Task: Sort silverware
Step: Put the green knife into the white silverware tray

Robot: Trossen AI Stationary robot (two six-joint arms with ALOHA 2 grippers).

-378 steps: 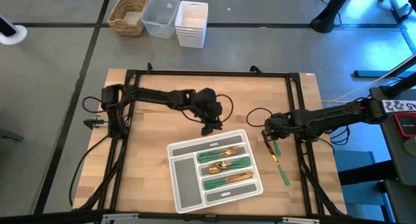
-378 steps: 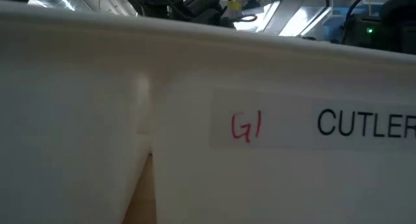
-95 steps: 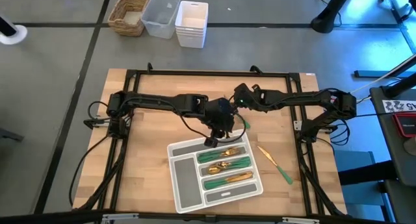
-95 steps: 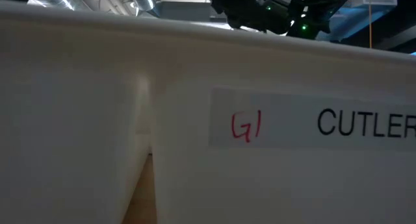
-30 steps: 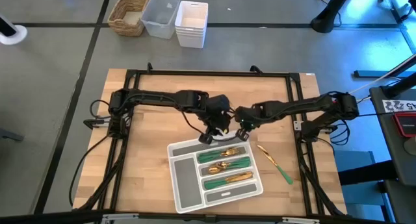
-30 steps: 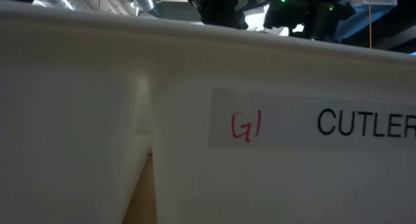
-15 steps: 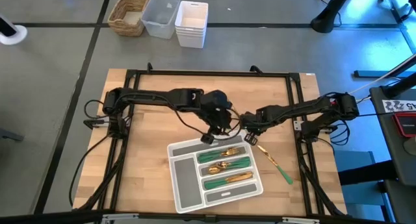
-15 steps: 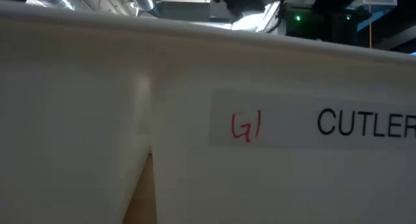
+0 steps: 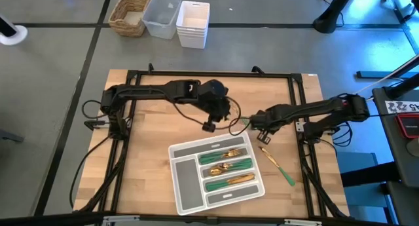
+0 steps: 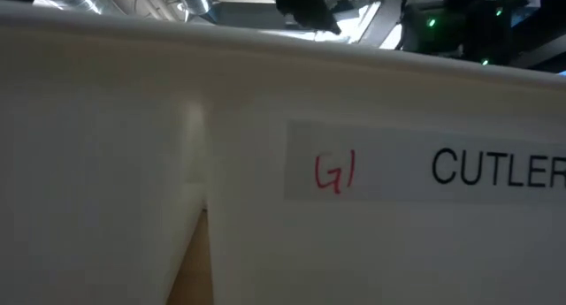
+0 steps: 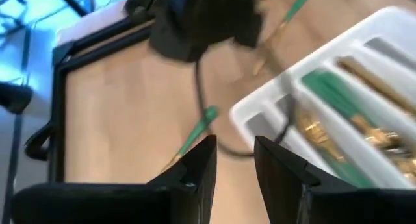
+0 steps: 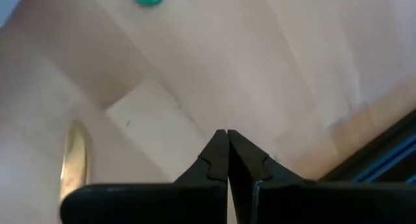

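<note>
Several pieces of green-handled, gold-headed silverware (image 9: pixel 226 168) lie in three compartments of the pale tray (image 9: pixel 186 183). One knife (image 9: pixel 278 166) lies flat on the table to the tray's right. Another green-handled piece (image 11: pixel 203 120) lies on the wood between the arms. My left gripper (image 9: pixel 209 126) hangs above the table just beyond the tray's far edge, open, with nothing between its fingers (image 11: pixel 203 160). My right gripper (image 9: pixel 262 135) points down over the bare wood near the tray's far right corner, shut and holding nothing (image 12: pixel 226 141). The low view shows a labelled white wall, with parts of the arms above it.
A black frame (image 9: pixel 298 101) runs round the table top. A loose cable loop (image 9: pixel 230 124) lies between the arms. Beyond the far edge, on the floor, stand a wicker basket (image 9: pixel 129 15), a clear bin (image 9: pixel 161 15) and white bins (image 9: pixel 192 23).
My left gripper has risen from the tray's far edge and drawn back toward the table's far side. My right gripper has gone toward the table's right edge, away from the tray's far right corner, and has tipped to point down. The silverware has not moved.
</note>
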